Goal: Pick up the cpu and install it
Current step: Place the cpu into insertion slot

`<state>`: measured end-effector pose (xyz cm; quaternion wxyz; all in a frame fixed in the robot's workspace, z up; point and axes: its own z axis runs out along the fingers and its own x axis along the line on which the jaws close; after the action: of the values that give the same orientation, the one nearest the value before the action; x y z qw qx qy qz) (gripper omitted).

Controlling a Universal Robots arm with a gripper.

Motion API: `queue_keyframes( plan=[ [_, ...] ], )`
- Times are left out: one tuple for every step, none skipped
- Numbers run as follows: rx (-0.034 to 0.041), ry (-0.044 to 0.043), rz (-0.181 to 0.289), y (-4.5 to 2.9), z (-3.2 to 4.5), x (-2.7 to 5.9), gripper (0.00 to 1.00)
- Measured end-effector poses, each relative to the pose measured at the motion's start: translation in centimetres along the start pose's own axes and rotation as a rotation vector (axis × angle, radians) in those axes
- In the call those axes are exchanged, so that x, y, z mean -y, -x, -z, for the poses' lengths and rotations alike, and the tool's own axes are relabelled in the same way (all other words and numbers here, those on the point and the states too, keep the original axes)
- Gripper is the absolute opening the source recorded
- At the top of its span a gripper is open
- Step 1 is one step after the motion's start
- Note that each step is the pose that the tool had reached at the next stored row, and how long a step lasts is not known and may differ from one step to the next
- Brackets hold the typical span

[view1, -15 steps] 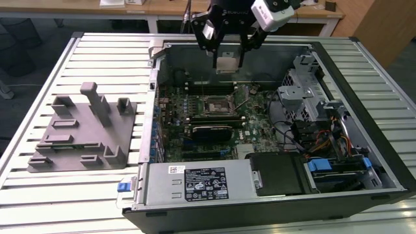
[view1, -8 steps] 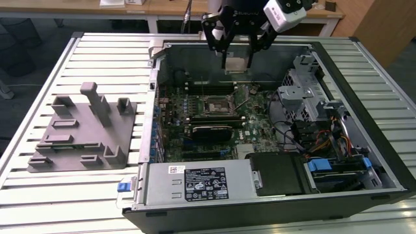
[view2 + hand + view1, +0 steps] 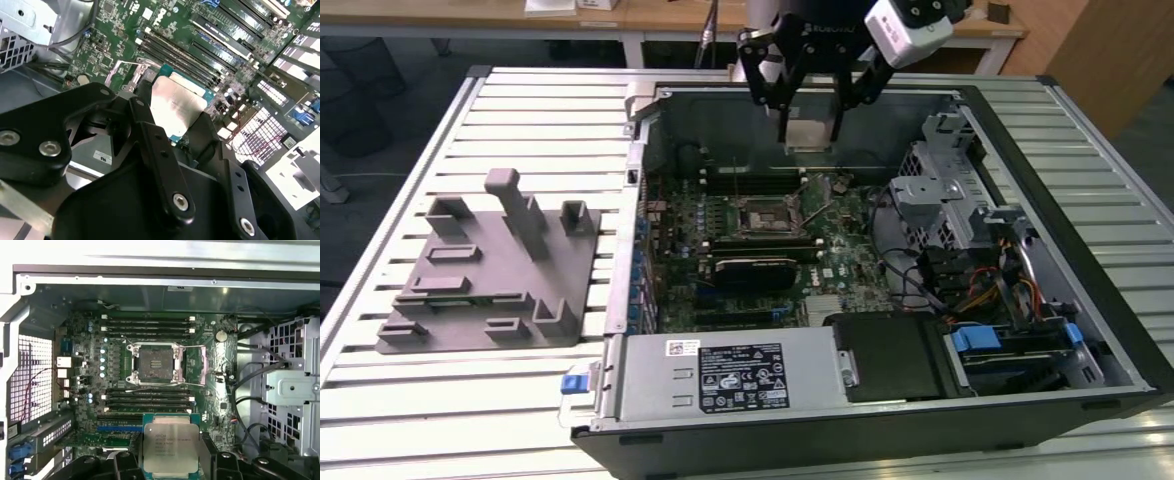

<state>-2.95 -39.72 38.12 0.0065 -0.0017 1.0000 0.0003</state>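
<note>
Well to the exterior view's left of the socket point(image 3: 757, 213), outside the case point(image 3: 707, 130), sits the grey block point(image 3: 487, 270). The socket lies open and empty on the motherboard point(image 3: 841, 260), ready to receive. High above it and a little to the exterior view's right, the gripper point(image 3: 809, 118) pinches the cpu point(image 3: 809, 135) by two opposite edges. It is held flat with its metal top up, likely so it can go in level. The arm point(image 3: 821, 30) hangs straight down.
</note>
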Motion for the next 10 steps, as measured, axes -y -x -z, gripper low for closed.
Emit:
queue_keyframes(
  plan=[
    [0.0002,-0.0018,-0.012,0.0,-0.02,0.0,0.53],
    [0.0006,-0.0035,-0.027,0.0,-0.05,0.0,0.53],
    [0.001,-0.0048,-0.041,0.0,-0.07,0.0,0.53],
    [0.0017,-0.006,-0.057,0.0,-0.09,0.0,0.53],
    [0.0027,-0.0068,-0.07,0.0,-0.12,0.0,0.53],
    [0.0038,-0.0077,-0.084,0.0,-0.15,0.0,0.53],
    [0.0049,-0.0085,-0.097,0.0,-0.18,0.0,0.53],
    [0.006,-0.0092,-0.11,0.0,-0.2,0.0,0.53],
    [0.0068,-0.0096,-0.122,0.0,-0.22,0.0,0.53],
    [0.0073,-0.0099,-0.135,0.0,-0.24,-0.01,0.53]
  ],
)
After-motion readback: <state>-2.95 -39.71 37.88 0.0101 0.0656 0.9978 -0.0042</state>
